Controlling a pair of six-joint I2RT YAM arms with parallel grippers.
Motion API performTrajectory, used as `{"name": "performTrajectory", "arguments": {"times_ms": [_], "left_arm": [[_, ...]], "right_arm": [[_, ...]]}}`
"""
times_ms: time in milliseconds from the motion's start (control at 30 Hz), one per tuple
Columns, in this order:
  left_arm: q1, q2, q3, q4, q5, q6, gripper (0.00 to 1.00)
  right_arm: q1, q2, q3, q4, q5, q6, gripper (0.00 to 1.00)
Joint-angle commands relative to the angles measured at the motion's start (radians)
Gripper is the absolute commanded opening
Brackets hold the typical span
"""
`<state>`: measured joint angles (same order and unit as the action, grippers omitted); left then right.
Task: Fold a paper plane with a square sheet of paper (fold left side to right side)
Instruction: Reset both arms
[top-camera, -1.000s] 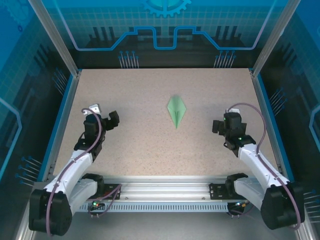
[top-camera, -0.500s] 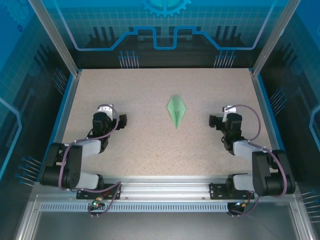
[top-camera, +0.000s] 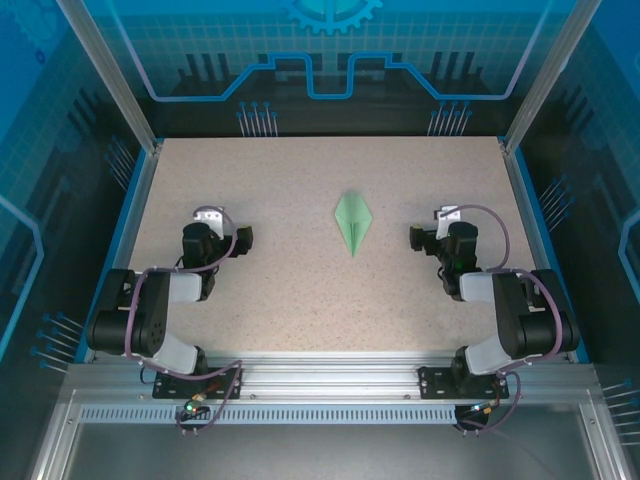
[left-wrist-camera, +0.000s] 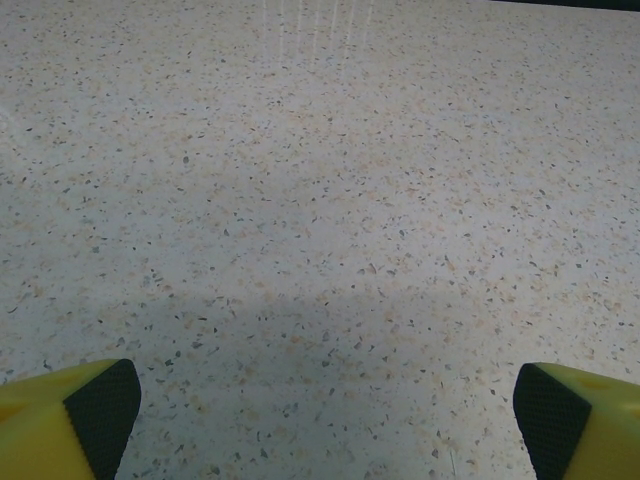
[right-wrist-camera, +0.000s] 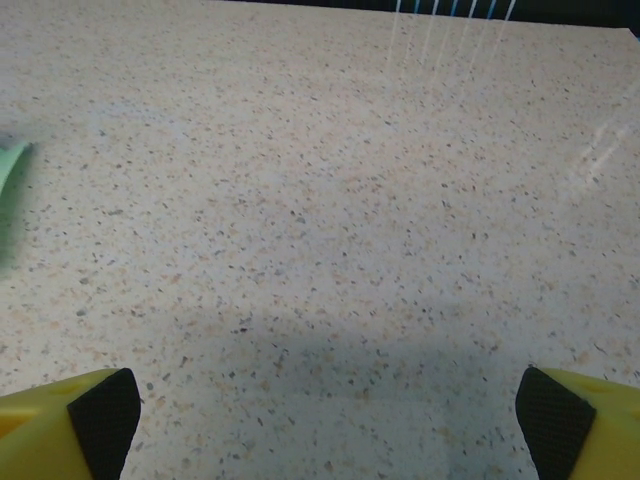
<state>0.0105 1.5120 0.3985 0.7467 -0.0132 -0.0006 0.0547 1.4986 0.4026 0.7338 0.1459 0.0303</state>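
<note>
left gripper (top-camera: 241, 239) & right gripper (top-camera: 417, 238) sit well off either side of the paper plane (top-camera: 353, 222), jaws wide, empty — prob parked clear since the folding looks done.

A blurred sliver of the slim, pale mint-green paper plane (right-wrist-camera: 9, 170) runs off the left edge of the right wrist view, its point and centre crease cut away. From above, its centre crease can be made out. The yellow, black-padded jaws of the left gripper (left-wrist-camera: 325, 425) and right gripper (right-wrist-camera: 325, 425) are cropped at the bottom corners of their wrist views.
</note>
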Motion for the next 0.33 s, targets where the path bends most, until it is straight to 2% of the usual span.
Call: {"name": "performTrajectory", "arguments": {"times_ms": [0,300], "left_arm": [[0.007,0.003,0.019,0.03,0.01,-0.007,0.99],[0.007,0.003,0.019,0.031,0.01,-0.007,0.99]], "right_arm": [[0.016,0.003,0.03,0.015,-0.043,-0.034,1.0],[0.011,0.003,0.031,0.012,-0.054,-0.035,1.0]]}}
